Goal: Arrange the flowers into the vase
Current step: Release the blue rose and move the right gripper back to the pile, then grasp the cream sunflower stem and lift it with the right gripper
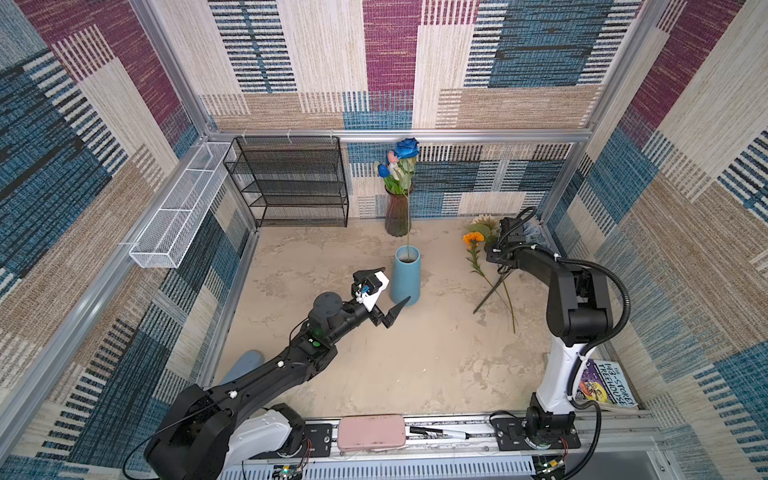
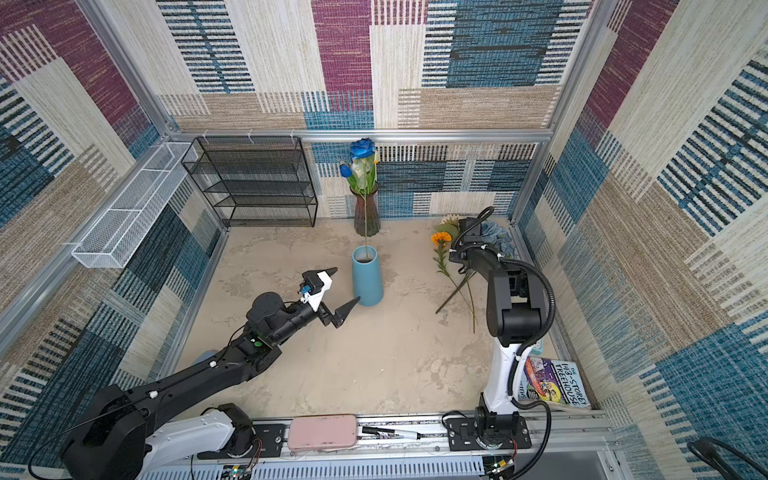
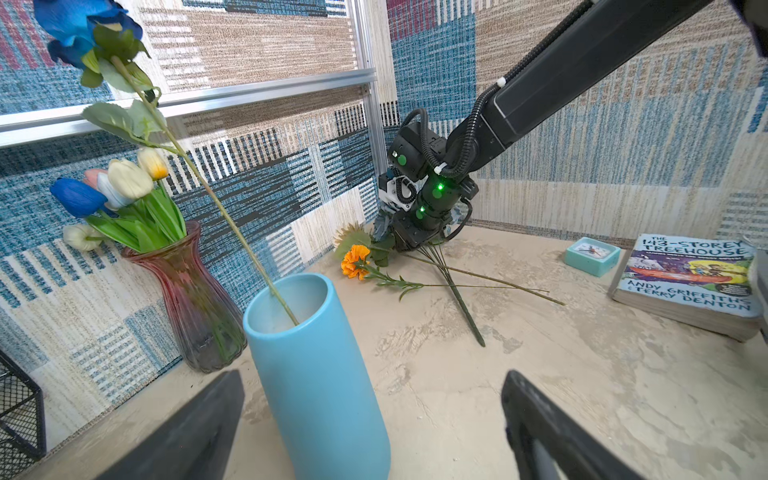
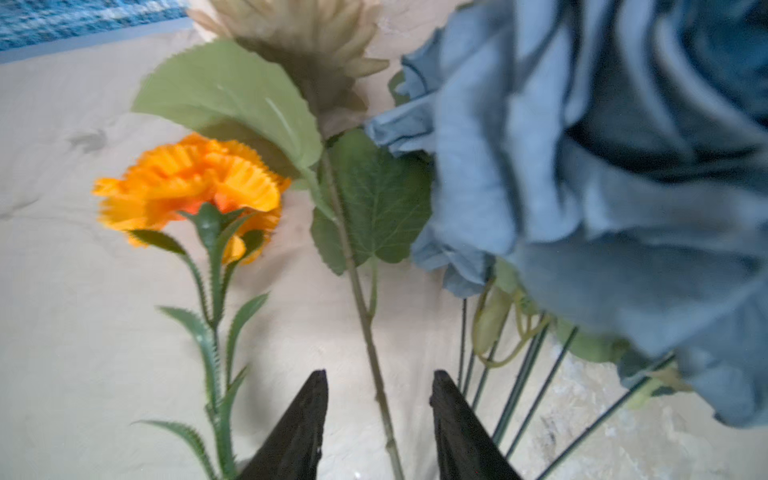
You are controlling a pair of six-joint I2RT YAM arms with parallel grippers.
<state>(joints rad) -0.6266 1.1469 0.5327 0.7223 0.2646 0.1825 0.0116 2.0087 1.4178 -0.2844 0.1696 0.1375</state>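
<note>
A light-blue vase (image 1: 406, 274) (image 3: 316, 374) stands mid-table with the deep-blue rose (image 1: 406, 148) in it, stem leaning. My left gripper (image 1: 395, 284) (image 3: 372, 374) is open, its fingers just short of the vase's upper part without touching. Tulips (image 3: 120, 183) fill a reddish glass vase (image 1: 397, 214) behind. At the far right an orange flower (image 1: 473, 238) (image 4: 187, 183), a cream sunflower (image 4: 299, 37) and a dusty-blue rose bunch (image 4: 582, 166) lie on the table. My right gripper (image 4: 379, 382) is low over them, open, jaws astride the sunflower's stem (image 4: 361, 307).
A black wire shelf (image 1: 291, 183) and a white wire basket (image 1: 178, 208) stand at the back left. A book (image 1: 604, 382) and a teal clock (image 3: 592, 255) lie near the right wall. A pink case (image 1: 371, 432) and a marker (image 1: 440, 433) rest on the front rail.
</note>
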